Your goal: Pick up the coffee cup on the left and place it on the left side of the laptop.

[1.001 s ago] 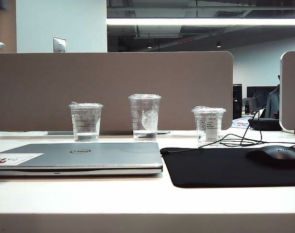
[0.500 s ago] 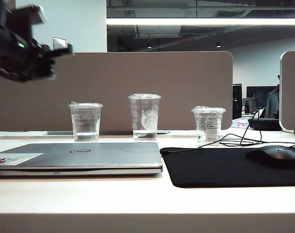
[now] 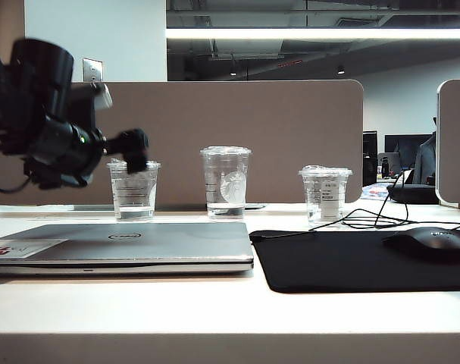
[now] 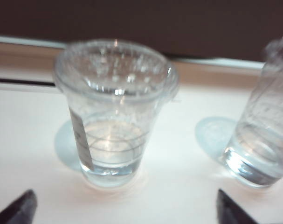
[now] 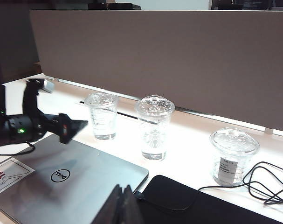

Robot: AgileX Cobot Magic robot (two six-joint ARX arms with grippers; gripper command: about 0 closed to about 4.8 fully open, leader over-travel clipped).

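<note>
Left claw lines up on the coffee cup, nothing gripped yet.

The left claw (image 3: 135, 152) hangs in the air over the back of the laptop (image 3: 123, 246), just in front of the coffee cup (image 3: 134, 190), fingers spread wide; in its wrist view the two dark fingertips (image 4: 17, 210) sit far apart with the cup between and beyond them, untouched. The coffee cup stands upright on the table (image 3: 214, 307) behind the closed laptop, leftmost in a row with the taller logo cup (image 3: 226, 182) and the white-label cup (image 3: 325, 193). The right claw (image 5: 123, 205) hovers nearer the camera side above the laptop's edge and the black mouse pad (image 3: 366, 262), fingers pressed together, holding nothing. A mouse (image 3: 430, 243) rests on the pad.
</note>
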